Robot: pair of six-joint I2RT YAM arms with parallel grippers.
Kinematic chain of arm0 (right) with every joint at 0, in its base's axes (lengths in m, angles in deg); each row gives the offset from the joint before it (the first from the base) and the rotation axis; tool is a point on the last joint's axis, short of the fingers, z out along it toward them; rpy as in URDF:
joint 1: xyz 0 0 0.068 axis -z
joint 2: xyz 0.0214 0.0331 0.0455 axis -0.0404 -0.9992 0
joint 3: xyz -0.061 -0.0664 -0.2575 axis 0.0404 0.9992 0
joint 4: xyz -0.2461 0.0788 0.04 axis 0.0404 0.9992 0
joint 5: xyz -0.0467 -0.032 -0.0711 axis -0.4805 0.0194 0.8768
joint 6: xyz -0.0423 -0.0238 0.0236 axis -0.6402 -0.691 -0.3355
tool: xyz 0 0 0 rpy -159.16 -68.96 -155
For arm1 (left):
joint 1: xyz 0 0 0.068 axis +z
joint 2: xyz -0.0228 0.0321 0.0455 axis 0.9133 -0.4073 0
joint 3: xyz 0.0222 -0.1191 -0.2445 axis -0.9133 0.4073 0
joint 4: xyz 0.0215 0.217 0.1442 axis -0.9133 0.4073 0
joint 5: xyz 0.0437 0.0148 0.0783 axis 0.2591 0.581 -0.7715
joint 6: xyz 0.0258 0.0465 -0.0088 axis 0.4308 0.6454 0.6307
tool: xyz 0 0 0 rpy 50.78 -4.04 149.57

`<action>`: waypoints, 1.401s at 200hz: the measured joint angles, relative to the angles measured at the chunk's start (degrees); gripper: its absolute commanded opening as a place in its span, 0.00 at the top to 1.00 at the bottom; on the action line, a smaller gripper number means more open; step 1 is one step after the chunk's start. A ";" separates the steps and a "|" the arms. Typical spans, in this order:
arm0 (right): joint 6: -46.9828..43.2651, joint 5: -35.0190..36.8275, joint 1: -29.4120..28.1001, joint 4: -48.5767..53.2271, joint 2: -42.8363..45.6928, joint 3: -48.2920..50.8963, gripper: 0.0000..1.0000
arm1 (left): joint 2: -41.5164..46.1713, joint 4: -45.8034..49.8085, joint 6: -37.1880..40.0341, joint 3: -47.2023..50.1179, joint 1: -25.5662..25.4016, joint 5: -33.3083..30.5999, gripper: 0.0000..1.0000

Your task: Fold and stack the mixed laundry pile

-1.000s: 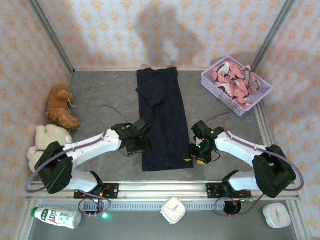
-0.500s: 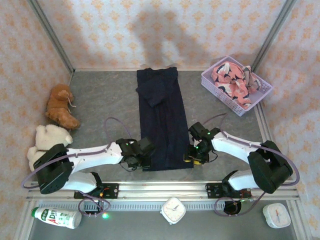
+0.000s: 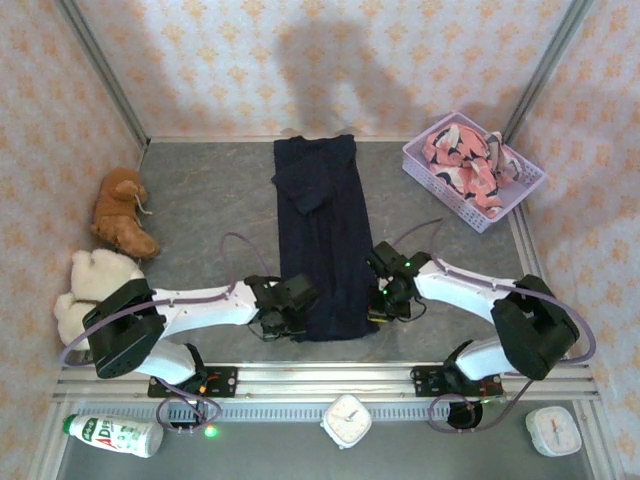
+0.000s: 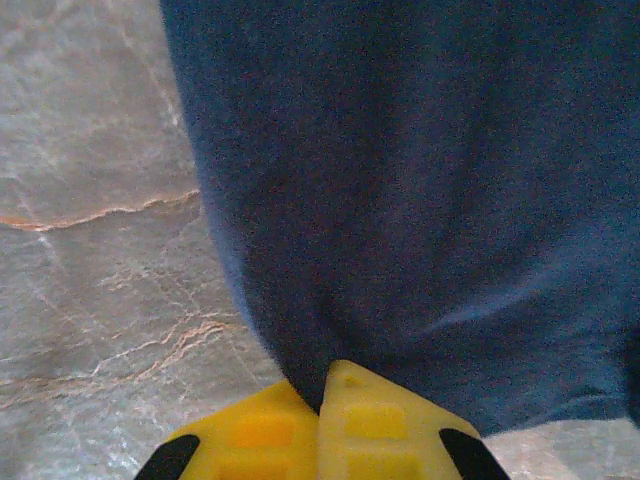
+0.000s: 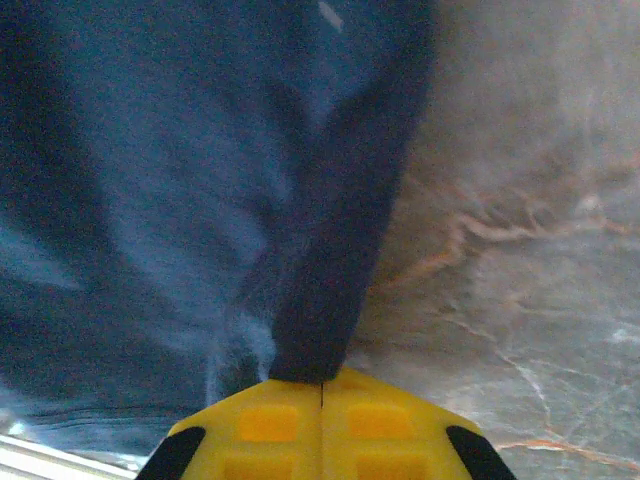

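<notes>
Since a fold comes next, worth noting how the dark navy garment [image 3: 322, 235] lies: flat, left of the lavender lattice basket [image 3: 440, 190], long axis running near to far, hem probably at the near end. Pinched there: right gripper [image 5: 322, 380] clamped on the basket-side corner, left gripper [image 4: 320, 378] on the corner away from it. Stretching straight away from both, equally close. Inside the basket, the salmon-pink shark-print garment [image 3: 465, 160].

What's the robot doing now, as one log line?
left fingers: shut on navy garment | right fingers: same | pink garment: in basket
</notes>
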 measured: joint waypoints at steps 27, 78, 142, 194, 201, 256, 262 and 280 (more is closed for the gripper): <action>-0.15 2.03 0.20 0.81 0.24 -6.10 1.00 | 0.04 4.28 0.70 -7.08 1.92 -2.49 1.00; 0.92 6.12 5.51 0.87 2.54 -13.20 1.00 | 2.40 6.32 3.02 -15.69 11.19 -9.64 1.00; 0.66 9.35 12.94 -1.16 -7.93 -28.13 1.00 | -4.98 6.47 7.87 -27.82 18.23 -18.12 1.00; 0.70 10.14 15.37 -3.08 -17.62 -36.30 1.00 | -12.52 6.60 12.55 -33.83 24.90 -19.39 1.00; 0.70 10.19 15.45 -3.06 -18.88 -37.62 1.00 | -13.81 6.58 13.38 -35.10 25.86 -19.15 1.00; 1.09 11.58 17.09 -1.27 -32.79 -55.43 0.57 | -31.17 7.10 20.04 -54.71 31.76 -14.62 0.56; 1.16 11.89 17.42 -0.90 -34.62 -57.79 0.47 | -33.94 7.52 20.57 -57.96 32.33 -13.88 0.37; 1.11 11.82 18.93 0.02 -41.51 -66.27 0.41 | -42.99 10.75 21.16 -68.78 34.38 -12.37 0.28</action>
